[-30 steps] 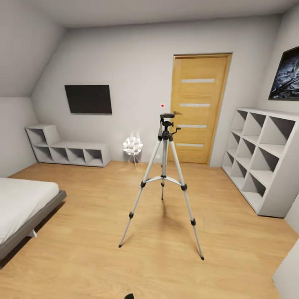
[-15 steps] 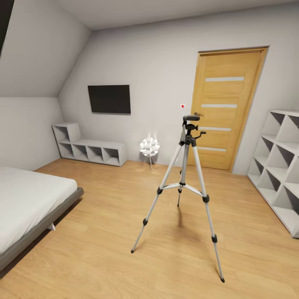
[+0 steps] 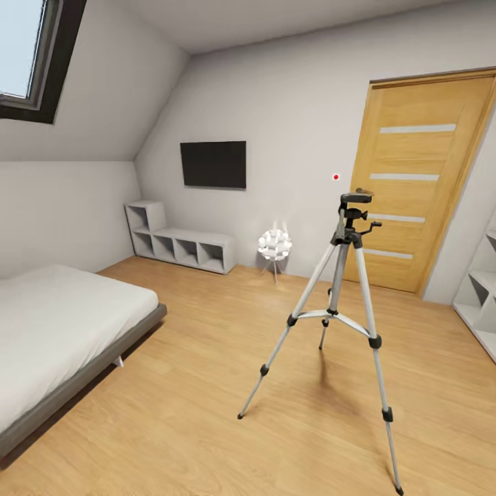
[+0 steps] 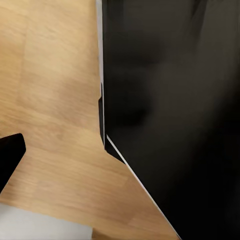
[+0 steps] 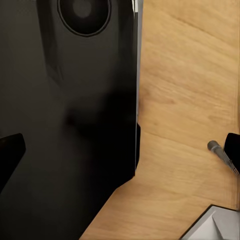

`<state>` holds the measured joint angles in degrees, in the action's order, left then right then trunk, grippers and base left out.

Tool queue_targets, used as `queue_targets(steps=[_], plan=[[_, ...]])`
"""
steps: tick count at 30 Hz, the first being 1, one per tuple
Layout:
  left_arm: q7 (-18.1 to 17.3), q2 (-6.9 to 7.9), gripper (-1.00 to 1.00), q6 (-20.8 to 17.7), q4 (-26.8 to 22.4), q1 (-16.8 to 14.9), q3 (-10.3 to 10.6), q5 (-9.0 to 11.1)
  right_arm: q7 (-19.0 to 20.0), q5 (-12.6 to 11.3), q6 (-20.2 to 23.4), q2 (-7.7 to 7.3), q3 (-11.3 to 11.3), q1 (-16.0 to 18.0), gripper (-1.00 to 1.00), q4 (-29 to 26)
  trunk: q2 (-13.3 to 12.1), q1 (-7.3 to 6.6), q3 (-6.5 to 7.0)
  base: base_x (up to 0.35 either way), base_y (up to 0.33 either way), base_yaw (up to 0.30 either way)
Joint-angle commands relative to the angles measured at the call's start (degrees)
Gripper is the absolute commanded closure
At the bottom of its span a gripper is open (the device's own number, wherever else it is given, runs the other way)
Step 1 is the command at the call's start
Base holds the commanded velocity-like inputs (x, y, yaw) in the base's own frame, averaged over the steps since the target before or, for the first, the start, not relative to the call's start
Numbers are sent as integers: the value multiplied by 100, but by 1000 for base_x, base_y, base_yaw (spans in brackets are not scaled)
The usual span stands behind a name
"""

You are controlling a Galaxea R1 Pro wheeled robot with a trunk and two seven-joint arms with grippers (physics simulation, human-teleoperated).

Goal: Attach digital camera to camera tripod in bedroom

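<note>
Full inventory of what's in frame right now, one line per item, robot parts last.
camera tripod: 1, silver legs with black head, standing on the floor right of centre, nothing mounted on its head
bed: 1, white top on grey frame, lower left
television: 1, black, on the far wall
low cube shelf: 1, pale grey, under the television
floor lamp: 1, white cluster, by the far wall
door: 1, wooden, closed, behind the tripod
cube shelves: 1, white, right edge
skylight: 1, dark-framed, upper left
robot body: black, beside wood floor
fingertips: black, at frame edges, jaw state unclear
</note>
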<state>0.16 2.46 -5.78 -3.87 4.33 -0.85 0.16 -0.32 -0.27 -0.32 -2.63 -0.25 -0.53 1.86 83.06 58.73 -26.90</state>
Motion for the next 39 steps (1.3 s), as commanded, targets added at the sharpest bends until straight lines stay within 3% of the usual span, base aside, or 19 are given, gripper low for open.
queue_targets(steps=[1,8,12,18,19,21,25,26,31,32,34,39], plan=[[2,0,-100,-43,-26,7,-9,2,-3,-2,-7,0,-2,0,-100,0,2,0,-3,2,0,197],[2,7,-100,-12,-108,7,-5,2,-8,5,-266,-6,1,0,-100,-9,2,0,-3,1,0,89],[6,26,-100,-11,-483,7,-3,2,-22,10,-642,-57,-4,0,-100,-85,2,0,-3,0,0,19],[22,127,-100,-52,-1383,7,-8,2,-25,10,-999,-258,-9,0,-100,-621,2,0,-3,0,0,5],[23,225,-100,-159,-2097,7,-10,2,-23,10,-1058,-407,-10,0,-100,-1220,2,0,-3,0,0,1],[22,263,-100,-310,-2468,7,-15,2,-22,10,-1067,-492,-13,0,-100,-1528,2,0,-3,0,0,0],[20,366,-100,-902,-3351,7,-109,2,-24,10,-1068,-648,-21,0,-100,-2256,2,0,-3,0,0,0],[20,429,-100,-1771,-4557,7,-258,2,-27,10,-1024,-738,-28,0,-100,-3250,2,0,-3,0,0,0],[18,432,-100,-2539,-5614,10,-317,2,-27,-1,-735,-768,-58,5,-100,-4171,2,0,-3,0,0,0],[18,432,-100,-2539,-5614,10,-317,2,-27,-1,-735,-768,-58,5,-100,-4171,2,0,-3,0,0,0],[11,424,-100,-2924,-6126,11,-331,6,-26,-4,-401,-769,-69,25,-100,-4699,2,0,-3,0,0,0],[5,338,-100,-3426,-6686,-112,-336,5,-34,-7,201,-766,-79,145,-100,-5437,2,0,-3,0,0,0]])
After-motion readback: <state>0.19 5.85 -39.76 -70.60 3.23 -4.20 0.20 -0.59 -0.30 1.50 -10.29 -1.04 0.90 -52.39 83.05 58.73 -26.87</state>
